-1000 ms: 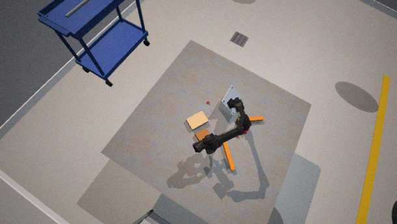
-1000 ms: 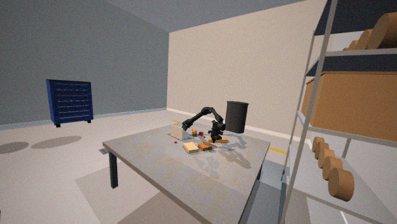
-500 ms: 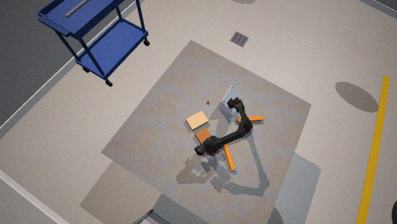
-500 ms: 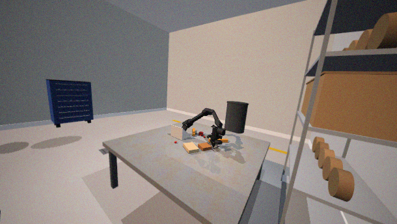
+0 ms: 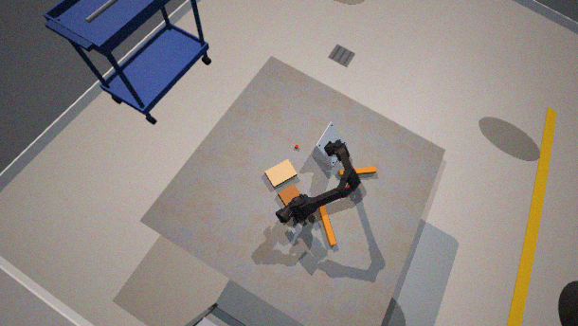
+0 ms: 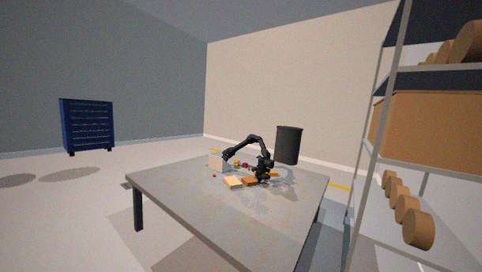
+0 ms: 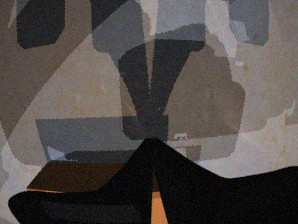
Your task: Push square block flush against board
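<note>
The brown-orange square block point(image 5: 288, 193) point(image 6: 249, 181) lies flat on the table, partly hidden by the arm in the top view. The light tan board point(image 5: 280, 172) point(image 6: 232, 182) lies flat beside it. A narrow shadowed gap seems to run between their facing sides; exact contact cannot be told. My gripper point(image 6: 259, 181) point(image 7: 151, 144) is shut and empty, with its tips low near the block's side away from the board. In the wrist view the block's shaded side point(image 7: 80, 174) shows behind the fingers, which hide much of it.
An orange bar point(image 5: 328, 228) point(image 6: 273, 174) lies near the gripper, another orange bar point(image 5: 362, 171) point(image 6: 236, 163) near the arm's base. A pale panel point(image 5: 327, 137) point(image 6: 217, 162) stands beside the base. A red ball point(image 5: 297, 147) point(image 6: 214, 175) lies beyond the board; a red cube point(image 6: 245, 164) is near the arm.
</note>
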